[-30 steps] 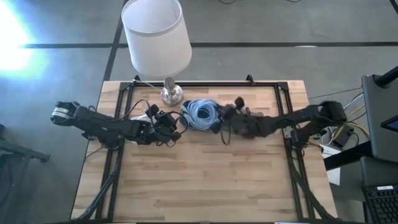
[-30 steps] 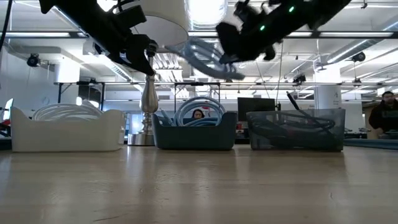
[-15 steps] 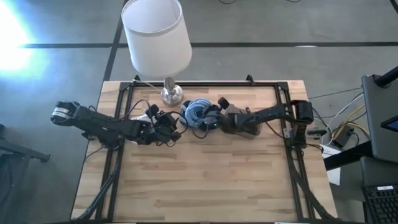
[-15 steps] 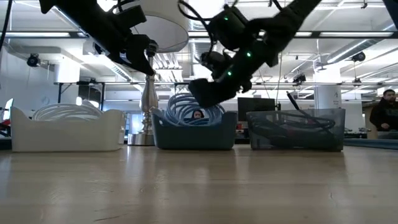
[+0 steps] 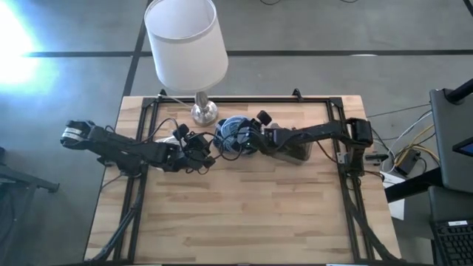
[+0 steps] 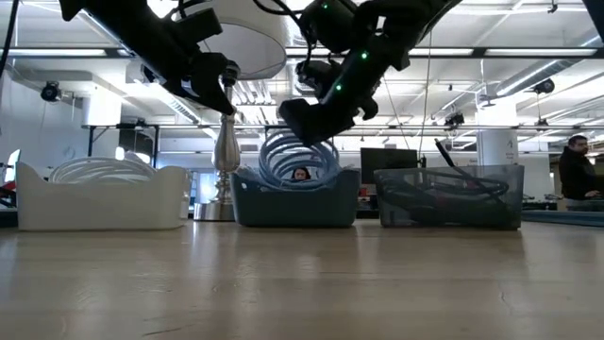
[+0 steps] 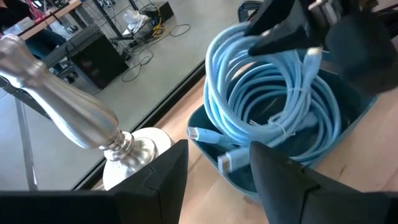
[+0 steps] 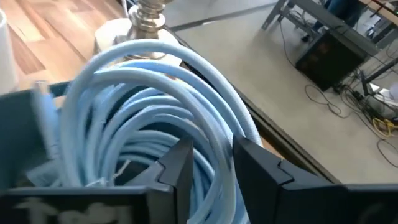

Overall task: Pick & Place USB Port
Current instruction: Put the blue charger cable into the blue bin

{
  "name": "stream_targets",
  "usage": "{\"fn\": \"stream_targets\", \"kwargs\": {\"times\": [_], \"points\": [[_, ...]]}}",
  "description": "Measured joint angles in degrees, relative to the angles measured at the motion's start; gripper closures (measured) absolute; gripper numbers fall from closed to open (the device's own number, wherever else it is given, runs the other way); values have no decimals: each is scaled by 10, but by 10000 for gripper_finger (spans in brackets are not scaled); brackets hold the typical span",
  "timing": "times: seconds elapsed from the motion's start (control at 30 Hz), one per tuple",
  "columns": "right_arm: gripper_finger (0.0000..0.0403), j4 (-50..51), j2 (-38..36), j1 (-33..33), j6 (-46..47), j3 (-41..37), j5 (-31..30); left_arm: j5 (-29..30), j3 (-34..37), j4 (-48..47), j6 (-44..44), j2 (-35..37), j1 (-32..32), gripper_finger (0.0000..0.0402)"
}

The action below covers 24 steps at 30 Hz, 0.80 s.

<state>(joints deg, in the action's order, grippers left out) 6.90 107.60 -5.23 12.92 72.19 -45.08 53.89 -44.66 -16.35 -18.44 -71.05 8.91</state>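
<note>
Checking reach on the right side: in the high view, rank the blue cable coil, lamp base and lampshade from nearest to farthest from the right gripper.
1. Blue cable coil, right at the right gripper.
2. Lamp base, behind-left of the coil.
3. Lampshade, farthest back.

Wooden desk (image 5: pixel 244 214) of pale planks on a grey concrete floor (image 5: pixel 310 26) crossed by dark seams. A lamp with white shade (image 5: pixel 185 41) and silver base (image 5: pixel 204 111) stands at the desk's far edge. Beyond: ceiling strip lights (image 6: pixel 528 52), a monitor (image 6: pixel 382 162), and a person (image 6: pixel 573 170) at the room's right.
</note>
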Motion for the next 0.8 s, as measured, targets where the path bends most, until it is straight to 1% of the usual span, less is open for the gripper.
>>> {"fn": "stream_targets", "kwargs": {"times": [0.17, 0.33, 0.53, 0.8], "points": [[285, 33, -14, 5, 0, 6, 3, 0, 0, -1, 0, 0, 0, 225], [287, 38, -15, 9, 0, 1, 10, 0, 0, -3, -7, 0, 0, 225], [298, 40, -16, 10, 8, -5, 79, 0, 0, -4, -12, 0, 3, 225], [296, 40, -22, 11, 1, -6, 80, 0, 0, -3, -12, 26, 18, 225]]}}
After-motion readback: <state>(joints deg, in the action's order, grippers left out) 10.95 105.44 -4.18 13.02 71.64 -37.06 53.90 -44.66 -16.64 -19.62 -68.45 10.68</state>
